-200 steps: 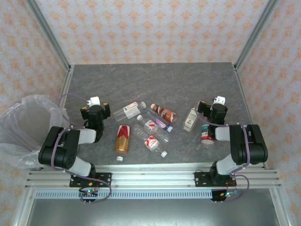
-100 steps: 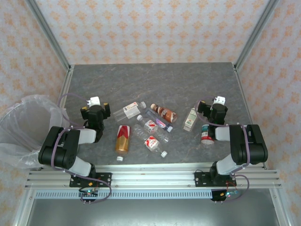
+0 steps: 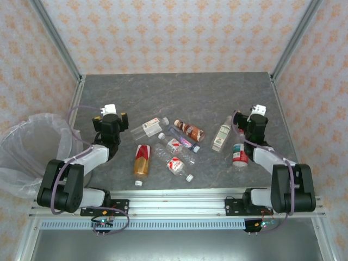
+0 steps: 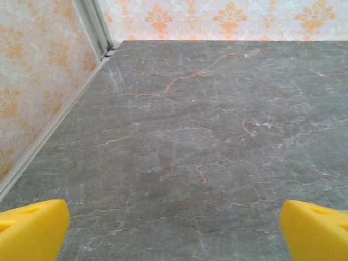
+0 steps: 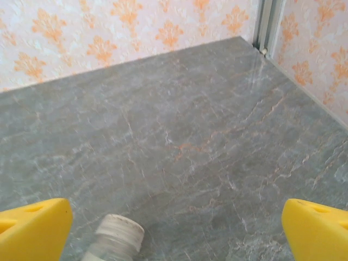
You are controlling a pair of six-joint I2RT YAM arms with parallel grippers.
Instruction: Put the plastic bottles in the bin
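Evidently nothing is seen in the bin (image 3: pixel 32 144), eight plastic bottles (image 3: pixel 142 159) are left lying on the table (image 3: pixel 179 95), and the left gripper (image 4: pixel 174 228) and right gripper (image 5: pixel 174 225) are held spread wide, empty.

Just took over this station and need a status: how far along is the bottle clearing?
Done: nothing yet; the bin looks empty of bottles. In hand: nothing; left gripper and right gripper are open and empty. Left: all eight plastic bottles are on the table.
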